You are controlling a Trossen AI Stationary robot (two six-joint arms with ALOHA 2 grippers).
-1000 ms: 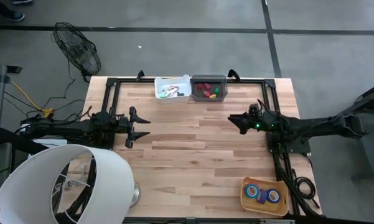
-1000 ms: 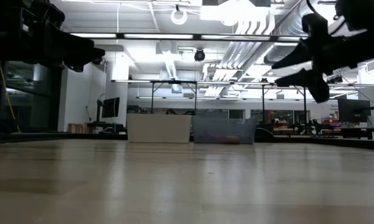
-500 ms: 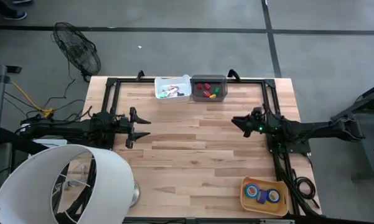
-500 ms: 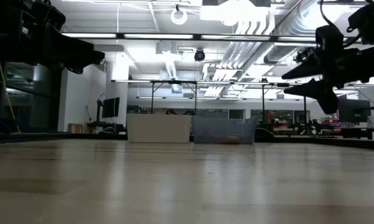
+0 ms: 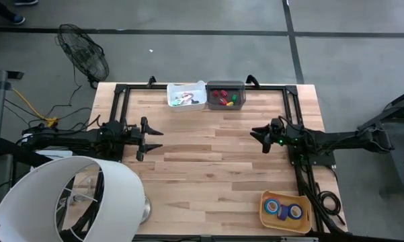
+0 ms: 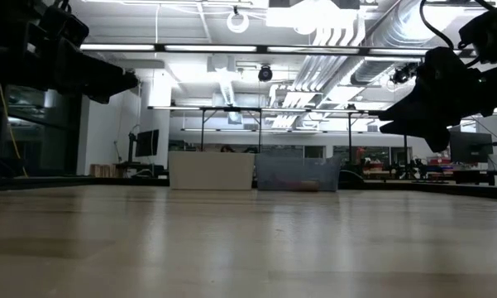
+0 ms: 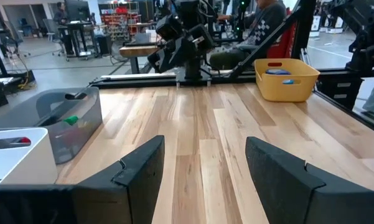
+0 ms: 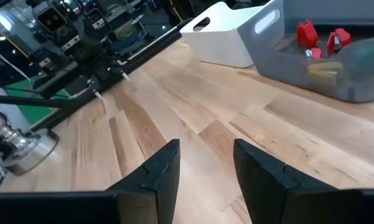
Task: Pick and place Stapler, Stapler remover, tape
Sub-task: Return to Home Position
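High view showing the sorting done and both claws empty

We are finding the blue tape rolls [image 5: 280, 209] lying in the yellow bin [image 5: 263, 215], which is sitting at the near right corner of the table [image 5: 208, 168]. At the middle of the table's far edge, red staplers [image 8: 307, 32] are lying in the grey bin [image 5: 226, 83], among green and yellow pieces [image 5: 232, 99] that we are not able to name. The white bin [image 5: 169, 96] is standing on that same far edge of the table, right against the grey one. It is holding small pink and green things [image 5: 183, 99]. We are taking them for the removers, though they are too small to be sure. We are seeing no stapler, remover or tape lying loose on the table's boards.

The right gripper [image 5: 258, 140] is hovering above the table's right half, its fingers parted by a modest gap and gripping nothing. The left gripper [image 5: 159, 138] is hanging over the table's left half, fingers spread wide, also carrying nothing.

We are judging the picking and placing finished, as far as these views are showing. What is remaining is only for the two arms to be settling into their rest poses.
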